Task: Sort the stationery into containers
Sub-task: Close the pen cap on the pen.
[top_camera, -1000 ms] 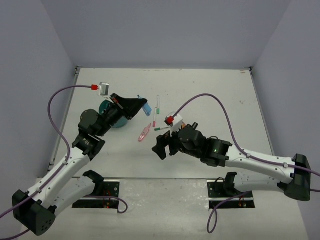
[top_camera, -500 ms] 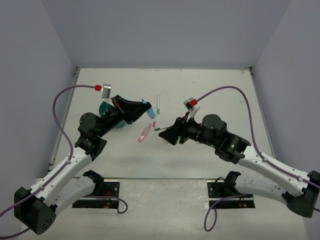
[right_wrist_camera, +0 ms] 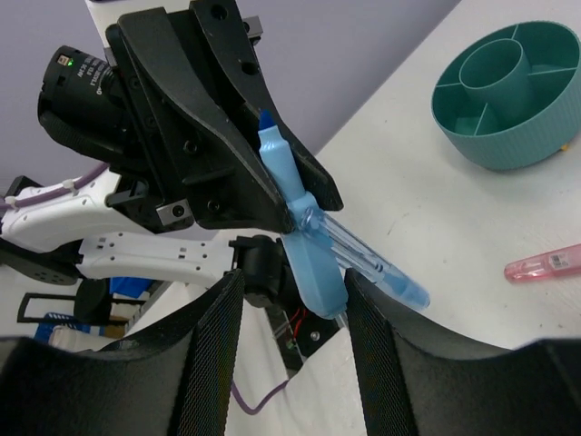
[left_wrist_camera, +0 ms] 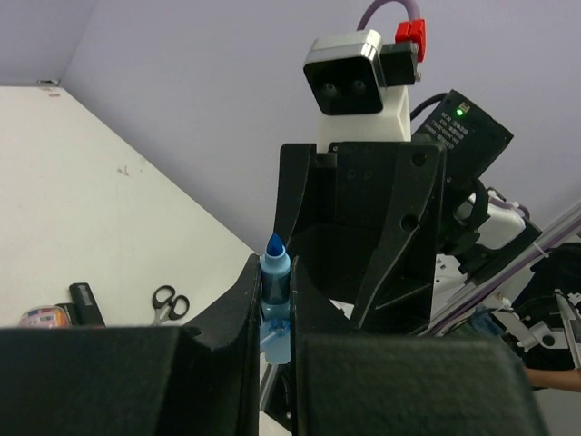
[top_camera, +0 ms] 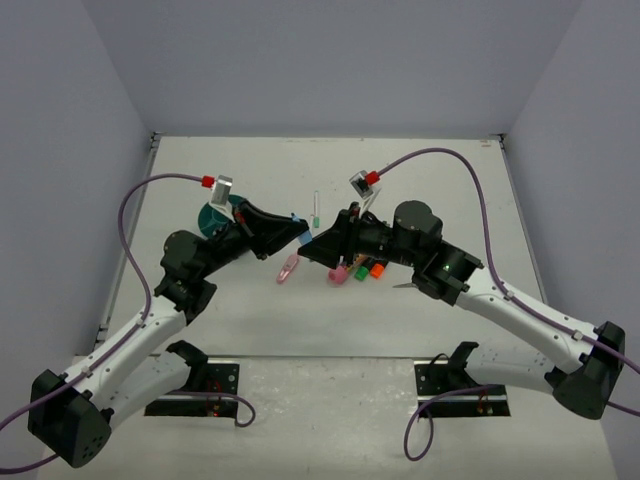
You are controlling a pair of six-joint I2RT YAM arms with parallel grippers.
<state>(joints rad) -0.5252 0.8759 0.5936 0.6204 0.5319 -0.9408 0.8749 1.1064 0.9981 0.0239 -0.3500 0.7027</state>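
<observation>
The left gripper (top_camera: 298,232) is squeezed tight on a blue pen (right_wrist_camera: 283,173). It holds the pen up in the air, above the middle of the white table (top_camera: 430,180). The pen's dark blue tip sticks out past the black fingers (left_wrist_camera: 243,300). Its clear end pokes out the other way.

The right gripper (top_camera: 318,243) is nose to nose with the left one. Its two fingers (right_wrist_camera: 211,363) are wide apart. In the right wrist view the pen sits in the gap between them. I cannot tell if they touch it.

The round teal organiser (right_wrist_camera: 508,145) sits on the table behind the left arm, well apart from the pen. It has a round cup in the middle and slots all around. The parts I can see have nothing in them.

More things lie flat on the table. A pink clip (top_camera: 288,268) is just under the two grippers. A thin white pen (top_camera: 315,207) with a green end lies farther back. A pink tube (top_camera: 340,273), a green highlighter (top_camera: 360,272) and an orange highlighter (top_camera: 377,269) lie side by side beneath the right arm. Small black scissors (left_wrist_camera: 168,302) lie near them.
</observation>
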